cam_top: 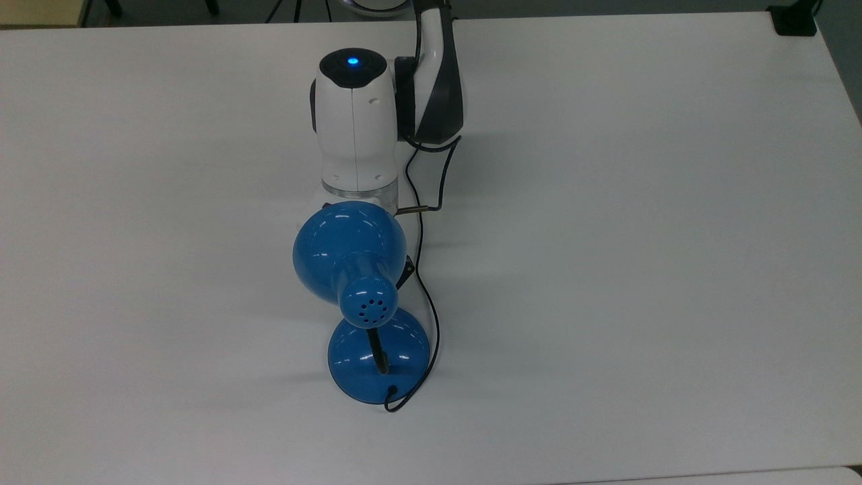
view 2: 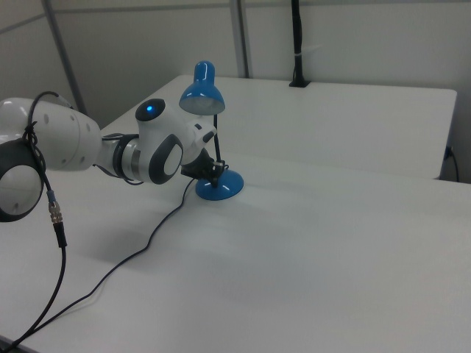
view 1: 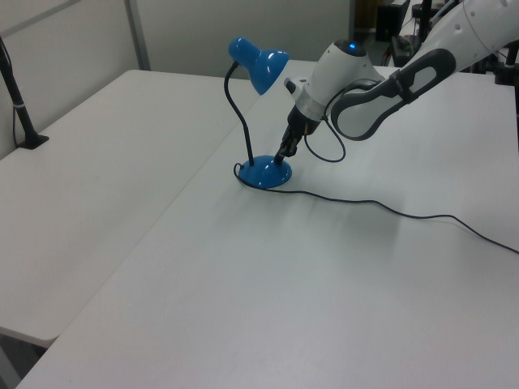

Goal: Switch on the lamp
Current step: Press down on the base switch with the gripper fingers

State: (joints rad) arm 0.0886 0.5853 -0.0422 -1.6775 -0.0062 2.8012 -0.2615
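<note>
The lamp stands upright on the white table, its blue dome shade (cam_top: 350, 252) hanging over the round blue base (cam_top: 378, 360). In the left view the black gooseneck (view 1: 237, 113) rises from the base (view 1: 263, 174) to the shade (view 1: 261, 66). I see no glow under the shade (view 2: 202, 94). My gripper (view 1: 283, 156) points down with its dark fingers shut, the tip at the base's edge on the left view's right. In the right view the gripper (view 2: 213, 171) sits just over the base (view 2: 221, 187). From above, the shade covers most of it.
The lamp's thin black cord (view 1: 389, 209) trails across the table towards the left view's right. A second cable with a metal plug (view 2: 56, 215) hangs from the arm. A black post on a clamp (view 1: 20, 113) stands at the table's far edge.
</note>
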